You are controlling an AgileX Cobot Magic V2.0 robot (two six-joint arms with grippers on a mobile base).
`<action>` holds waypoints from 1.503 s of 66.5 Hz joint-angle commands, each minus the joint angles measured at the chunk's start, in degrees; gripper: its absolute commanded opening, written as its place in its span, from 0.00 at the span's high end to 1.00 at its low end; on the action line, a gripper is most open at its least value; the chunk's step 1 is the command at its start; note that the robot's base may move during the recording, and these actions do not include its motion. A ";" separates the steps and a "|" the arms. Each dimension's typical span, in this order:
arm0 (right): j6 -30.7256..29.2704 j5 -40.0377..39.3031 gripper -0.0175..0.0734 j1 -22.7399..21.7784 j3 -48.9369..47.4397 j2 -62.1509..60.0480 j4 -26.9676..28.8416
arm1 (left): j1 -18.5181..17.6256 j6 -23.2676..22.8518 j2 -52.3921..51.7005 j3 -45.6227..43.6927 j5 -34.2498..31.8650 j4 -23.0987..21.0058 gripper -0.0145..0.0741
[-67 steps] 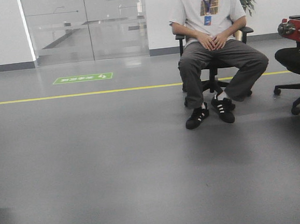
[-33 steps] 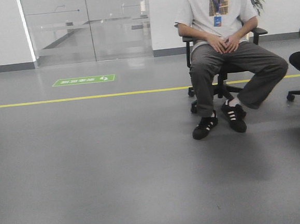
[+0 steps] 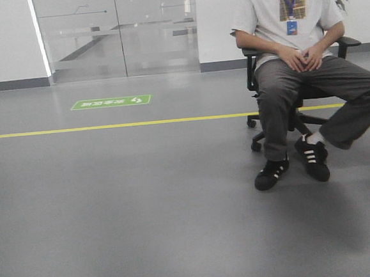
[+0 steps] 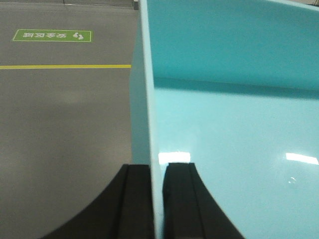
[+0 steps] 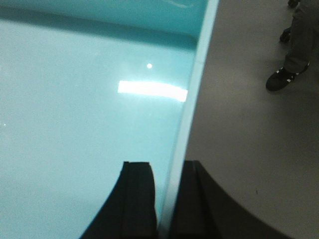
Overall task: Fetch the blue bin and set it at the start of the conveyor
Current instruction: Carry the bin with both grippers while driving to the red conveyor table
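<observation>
The left gripper (image 4: 157, 169) was clamped narrow on the left wall of the bin (image 4: 229, 149), and the right gripper (image 5: 167, 167) likewise on its right wall, so the bin hung between the 2 arms above the floor (image 3: 145, 199). Uneven arm motion could slip the thin walls free. The man (image 3: 295, 72) seated ahead-right risked a collision.

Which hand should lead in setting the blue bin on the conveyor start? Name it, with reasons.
Neither alone: use both. On the blue bin, the left hand clamps the left wall, the right hand the right wall, one finger inside, one outside. No conveyor shows to favour a side.
</observation>
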 commanded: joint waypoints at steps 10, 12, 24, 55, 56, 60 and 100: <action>-1.48 -2.17 0.97 -0.08 -0.46 -0.70 0.14 | -0.12 0.55 -0.62 -0.42 -3.64 -0.18 0.96; -1.48 -2.30 0.97 -0.08 -0.46 -0.70 0.14 | -0.12 0.55 -0.62 -0.42 -3.64 -0.18 0.96; -1.48 -2.30 0.97 -0.08 -0.46 -0.70 0.14 | -0.12 0.55 -0.62 -0.42 -3.64 -0.18 0.96; -1.48 -2.30 0.97 -0.08 -0.46 -0.70 0.14 | -0.12 0.55 -0.62 -0.42 -3.64 -0.18 0.96; -1.48 -2.30 0.97 -0.08 -0.46 -0.70 0.14 | -0.12 0.55 -0.62 -0.42 -3.64 -0.18 0.96; -1.48 -2.30 0.97 -0.08 -0.46 -0.70 0.14 | -0.12 0.55 -0.62 -0.42 -3.64 -0.18 0.96; -1.48 -2.30 0.97 -0.08 -0.46 -0.70 0.14 | -0.12 0.55 -0.62 -0.42 -3.64 -0.18 0.96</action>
